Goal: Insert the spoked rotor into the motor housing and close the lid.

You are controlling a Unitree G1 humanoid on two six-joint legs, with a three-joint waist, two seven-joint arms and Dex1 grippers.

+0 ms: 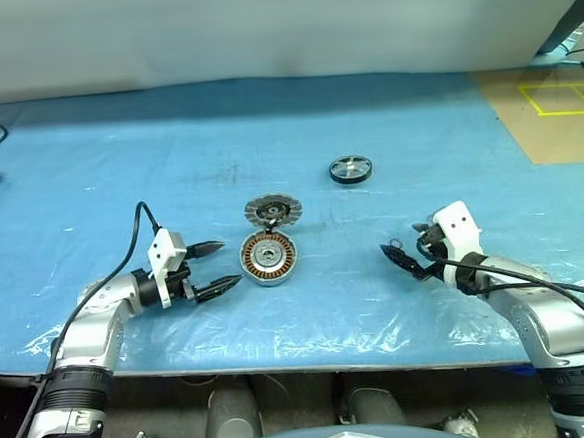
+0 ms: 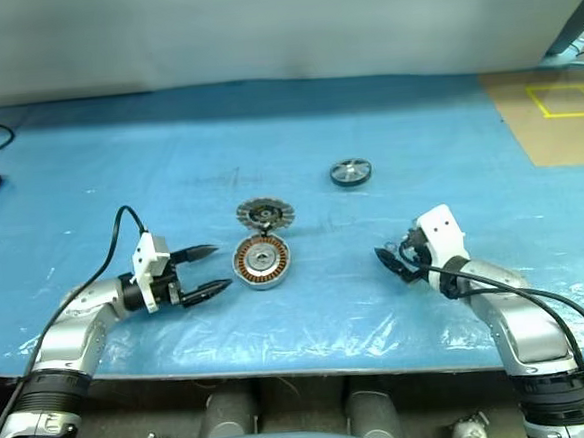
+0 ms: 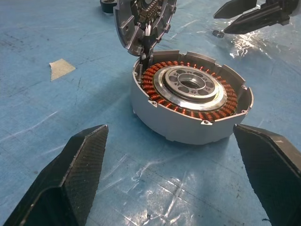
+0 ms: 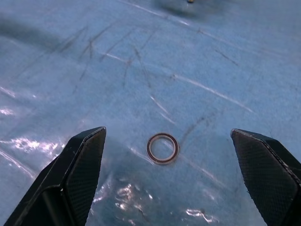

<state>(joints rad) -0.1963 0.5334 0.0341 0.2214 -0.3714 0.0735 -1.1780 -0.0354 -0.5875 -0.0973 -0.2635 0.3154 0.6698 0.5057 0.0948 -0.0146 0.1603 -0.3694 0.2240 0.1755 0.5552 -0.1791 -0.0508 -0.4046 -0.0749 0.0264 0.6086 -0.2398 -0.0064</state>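
On the blue plastic-covered table (image 1: 296,128), the left gripper (image 1: 211,269) hovers near the front edge, left of centre, jaws spread wide with nothing between them, its fingers (image 3: 70,174) aimed at the motor housing (image 1: 269,258). The housing sits just beside those fingertips, near the middle of the surface, copper windings showing around its metal hub. Its lid (image 1: 273,213) stands open, hinged at the housing's far edge, fins facing up. Further right and toward the back edge, well apart, lies the spoked rotor (image 1: 350,169). The right gripper (image 1: 400,256) hangs near the front edge, right of centre, jaws wide and holding nothing, above a small ring (image 4: 162,148) lying on the plastic
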